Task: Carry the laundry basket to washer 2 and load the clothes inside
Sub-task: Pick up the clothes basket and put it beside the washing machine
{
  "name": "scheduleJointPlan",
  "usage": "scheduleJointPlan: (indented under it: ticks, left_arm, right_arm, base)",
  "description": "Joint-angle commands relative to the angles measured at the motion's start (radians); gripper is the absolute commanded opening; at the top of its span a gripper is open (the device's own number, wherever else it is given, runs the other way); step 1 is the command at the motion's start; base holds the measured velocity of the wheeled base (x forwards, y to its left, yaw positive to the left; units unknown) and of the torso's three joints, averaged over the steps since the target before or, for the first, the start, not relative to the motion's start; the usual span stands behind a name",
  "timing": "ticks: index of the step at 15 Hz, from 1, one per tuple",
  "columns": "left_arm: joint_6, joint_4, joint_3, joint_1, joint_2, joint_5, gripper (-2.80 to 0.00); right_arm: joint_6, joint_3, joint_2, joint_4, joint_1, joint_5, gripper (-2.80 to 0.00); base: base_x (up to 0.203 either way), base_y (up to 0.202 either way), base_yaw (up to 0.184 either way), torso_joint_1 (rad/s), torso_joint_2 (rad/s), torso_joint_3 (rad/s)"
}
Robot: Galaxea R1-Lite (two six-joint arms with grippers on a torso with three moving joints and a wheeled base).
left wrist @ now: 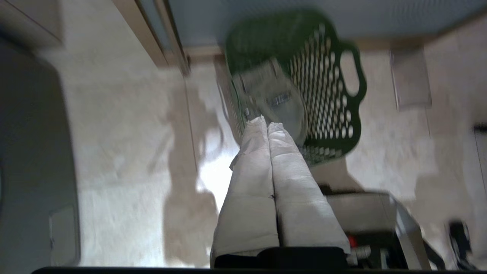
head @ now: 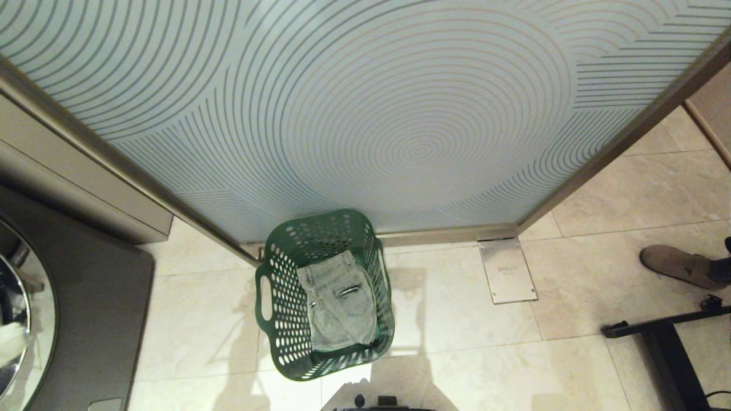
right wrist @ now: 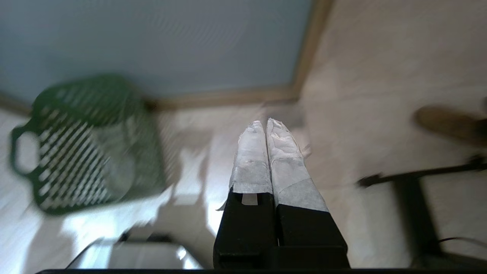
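Note:
The dark green laundry basket (head: 285,308) stands on the tiled floor just in front of me, against a glass partition. The clothes (head: 340,302), folded pale denim, lie inside it. Neither arm shows in the head view. My left gripper (left wrist: 267,123) is shut and empty, hanging above the floor near the basket (left wrist: 327,99) and its denim (left wrist: 274,95). My right gripper (right wrist: 265,123) is also shut and empty, off to the other side of the basket (right wrist: 64,167). A dark grey front-load washer (head: 85,297) stands at the left edge; no number label shows, so I cannot tell whether it is washer 2.
The patterned glass partition (head: 400,114) fills the background, with a metal floor plate (head: 507,271) at its corner. A person's shoe (head: 679,265) and a black stand leg (head: 662,331) sit at the right. A beige cabinet (head: 68,171) stands behind the washer.

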Motion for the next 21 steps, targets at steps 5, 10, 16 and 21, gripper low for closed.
scheduleJointPlan:
  ticks: [5,10,16,21]
  left_arm:
    - [-0.009,-0.213,-0.034,-0.078,0.644,-0.079,-2.8]
    - [-0.01,-0.506,-0.046,-0.106,0.975,-0.027,-2.8]
    - [-0.013,-0.677,-0.049,-0.131,1.099,0.161,-2.8]
    - [0.014,-0.665,-0.118,-0.129,1.106,0.153,-2.8]
  right_arm:
    - [0.061,0.225,0.408,-0.433,0.011,0.167,-2.8]
    - [0.105,0.335,0.819,-0.876,0.01,0.176,-2.8]
    - [0.146,0.322,1.196,-1.289,0.012,0.174,-2.8]
    - [0.152,0.32,1.239,-1.36,0.025,0.18,0.0]
  base:
    - [0.0,0.0,0.0,0.0,0.0,0.0]
    - [0.0,0.0,0.0,0.0,0.0,0.0]
    - [0.0,0.0,0.0,0.0,0.0,0.0]
    - [0.0,0.0,0.0,0.0,0.0,0.0]
